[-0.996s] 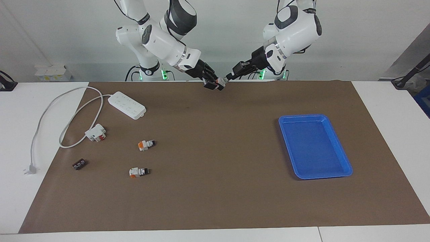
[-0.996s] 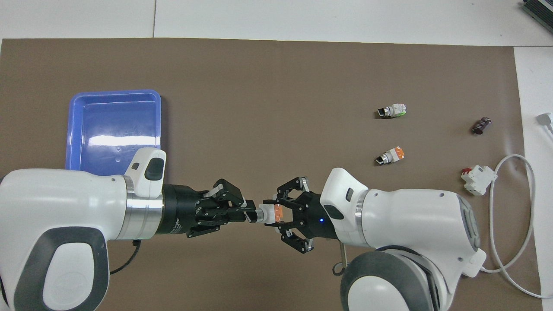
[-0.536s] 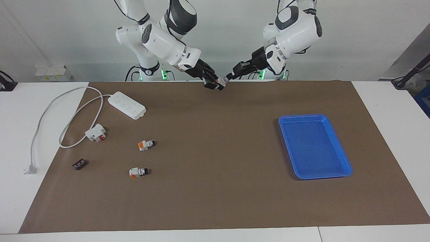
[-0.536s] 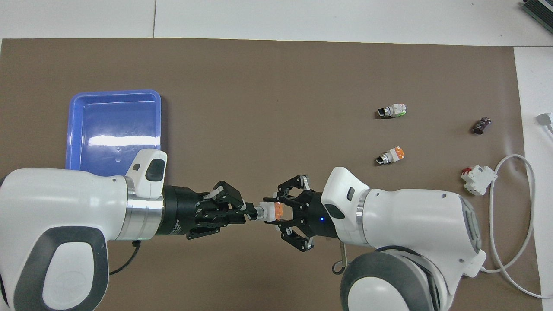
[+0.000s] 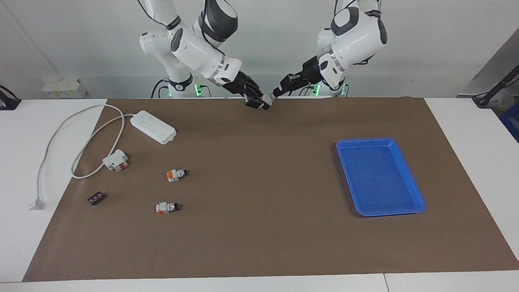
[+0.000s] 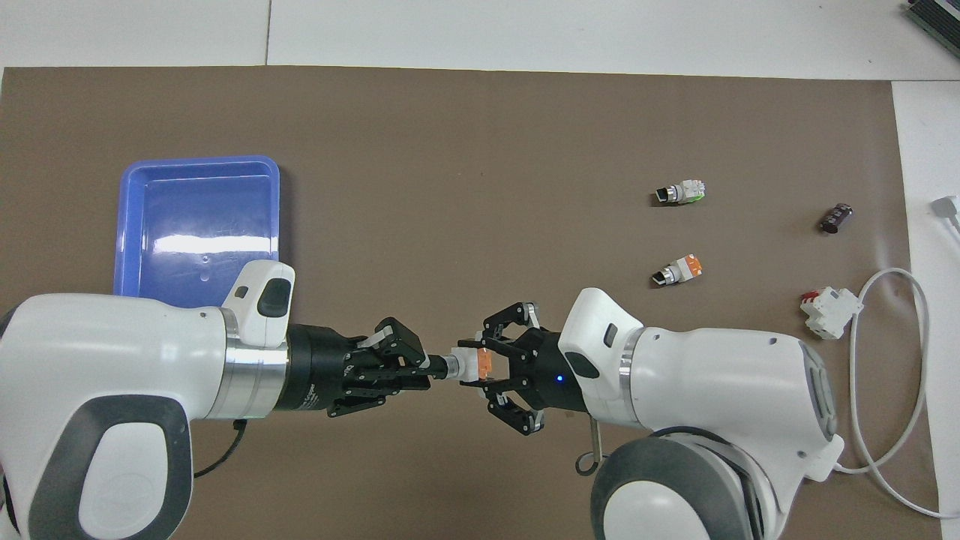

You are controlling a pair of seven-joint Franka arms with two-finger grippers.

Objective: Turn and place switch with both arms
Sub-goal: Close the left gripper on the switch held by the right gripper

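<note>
One switch (image 6: 469, 365), white with an orange end, is held in the air between both grippers, over the middle of the brown mat's edge nearest the robots. It also shows in the facing view (image 5: 267, 98). My right gripper (image 6: 480, 364) (image 5: 259, 102) is shut on its white-and-orange body. My left gripper (image 6: 433, 366) (image 5: 276, 92) is closing on its knob end. Two more switches lie on the mat toward the right arm's end: one (image 5: 176, 174) (image 6: 676, 271) and one farther from the robots (image 5: 167, 207) (image 6: 680, 193).
A blue tray (image 5: 365, 141) (image 6: 199, 160) lies toward the left arm's end. Toward the right arm's end are a white power strip (image 5: 153, 126) with its cable, a white-and-red block (image 5: 115, 160) (image 6: 829, 312) and a small dark brown block (image 5: 96, 198) (image 6: 836, 217).
Both grippers have shifted slightly with the switch held between them, and the left gripper has closed a little. Things on the mat have not moved.
</note>
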